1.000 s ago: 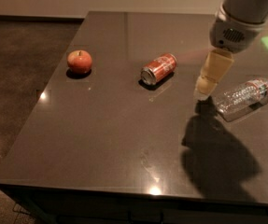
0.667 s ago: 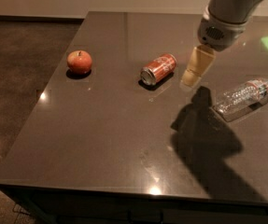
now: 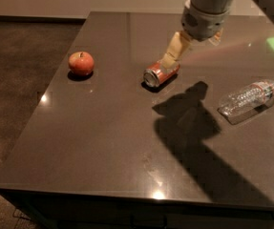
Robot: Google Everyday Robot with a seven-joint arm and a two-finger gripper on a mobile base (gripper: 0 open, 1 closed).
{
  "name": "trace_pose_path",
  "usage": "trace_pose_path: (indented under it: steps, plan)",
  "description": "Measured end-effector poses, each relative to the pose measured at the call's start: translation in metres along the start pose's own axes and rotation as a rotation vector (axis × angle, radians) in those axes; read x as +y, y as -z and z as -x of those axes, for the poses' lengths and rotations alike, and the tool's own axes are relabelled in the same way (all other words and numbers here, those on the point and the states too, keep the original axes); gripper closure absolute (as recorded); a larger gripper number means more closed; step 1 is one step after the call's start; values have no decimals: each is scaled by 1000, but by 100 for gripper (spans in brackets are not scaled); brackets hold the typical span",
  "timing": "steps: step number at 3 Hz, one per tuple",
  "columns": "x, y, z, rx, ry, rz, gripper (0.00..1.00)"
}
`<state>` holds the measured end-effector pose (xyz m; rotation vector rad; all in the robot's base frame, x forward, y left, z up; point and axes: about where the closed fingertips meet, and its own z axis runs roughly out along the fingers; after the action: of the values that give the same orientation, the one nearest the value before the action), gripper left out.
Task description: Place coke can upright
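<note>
The red coke can [image 3: 158, 74] lies on its side on the dark table [image 3: 103, 137], its silver end facing front left. My gripper [image 3: 171, 60] hangs from the grey arm at the top right and is held well above the table, its pale open fingers higher than the can. The can rests on the table.
A red apple [image 3: 81, 63] sits on the left part of the table. A clear plastic bottle [image 3: 248, 97] lies on its side at the right. The table's left and front edges are close by. The arm's shadow falls across the middle right.
My gripper has moved left from above the bottle's side toward the coke can's right end. The can, apple and bottle have not moved.
</note>
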<state>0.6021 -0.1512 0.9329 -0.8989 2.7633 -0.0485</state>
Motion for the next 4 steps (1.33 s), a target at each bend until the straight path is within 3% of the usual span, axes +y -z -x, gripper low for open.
trace_pose_path:
  steps: [2,3,4]
  plan:
    - [0,-20,34,8,-286,9,0]
    - [-4,-29,45,16,-435,-26,0]
    - [-2,-33,50,17,-436,-34,0]
